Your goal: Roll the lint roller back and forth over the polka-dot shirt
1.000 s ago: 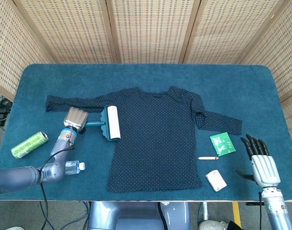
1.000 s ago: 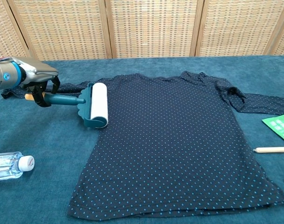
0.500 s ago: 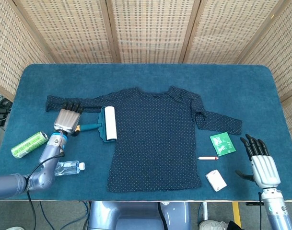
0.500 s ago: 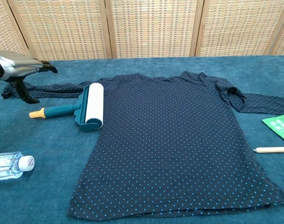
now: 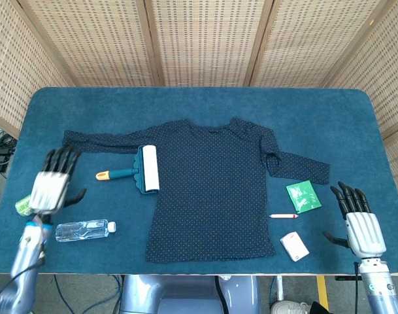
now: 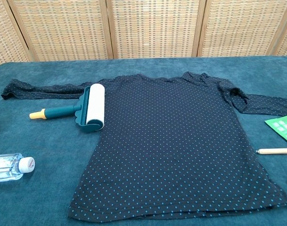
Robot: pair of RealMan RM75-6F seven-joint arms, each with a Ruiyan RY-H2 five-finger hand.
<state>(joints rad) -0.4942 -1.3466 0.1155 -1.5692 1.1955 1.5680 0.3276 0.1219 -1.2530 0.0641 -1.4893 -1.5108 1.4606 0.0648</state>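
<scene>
The dark polka-dot shirt lies flat in the middle of the blue table, sleeves spread. The lint roller, teal with a white roll and yellow handle tip, rests on the shirt's left edge, its handle pointing left onto the table. No hand touches it. My left hand hovers well left of the roller, fingers spread and empty; the chest view does not show it. My right hand hangs at the table's front right corner, fingers apart, holding nothing.
A green can lies partly hidden behind my left hand. A water bottle lies near the front left. To the shirt's right lie a green packet, a pen and a small white box.
My left hand has let go of the roller handle and drawn back left and toward the front edge. The roller now lies still on the shirt's edge. The right hand has barely moved.
</scene>
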